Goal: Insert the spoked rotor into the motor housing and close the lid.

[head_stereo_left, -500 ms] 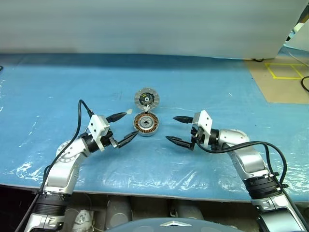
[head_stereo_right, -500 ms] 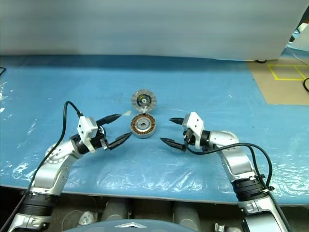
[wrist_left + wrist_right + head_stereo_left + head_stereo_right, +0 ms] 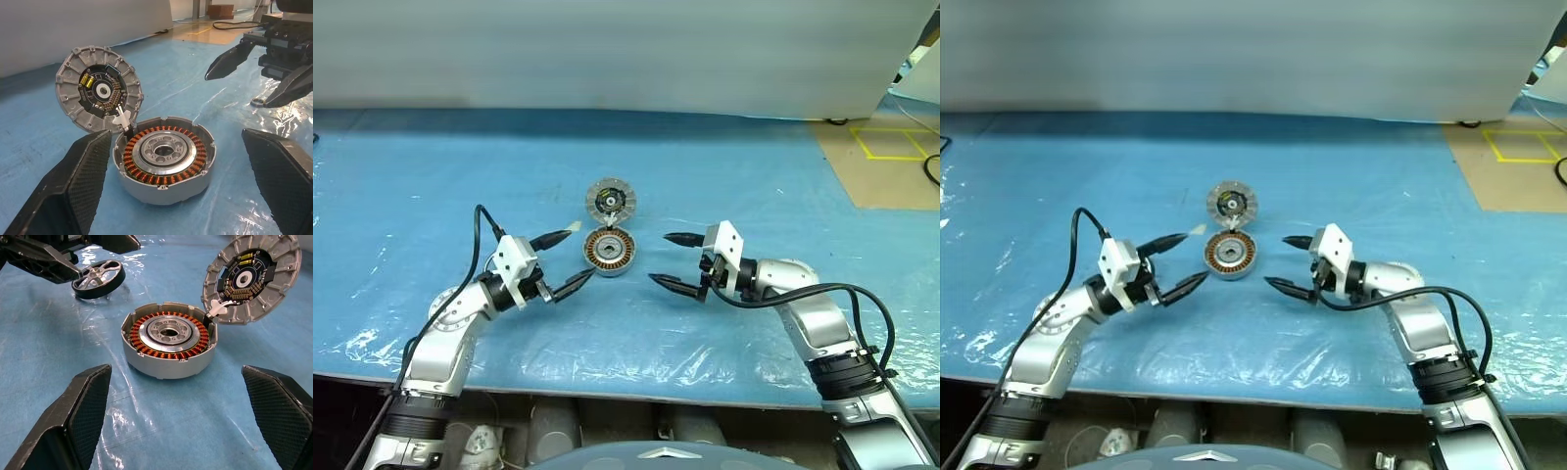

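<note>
Hardly anything has moved in the last half second: the right claw [image 3: 677,261] has stayed still by the motor housing [image 3: 611,253], and the left claw [image 3: 570,258] waits beside it. Both are wide open and empty, so the job looks barely begun. On the blue bench [image 3: 754,176] the housing shows copper windings, its lid [image 3: 610,202] hinged upright behind. The spoked rotor [image 3: 98,278] lies behind the left claw.
</note>
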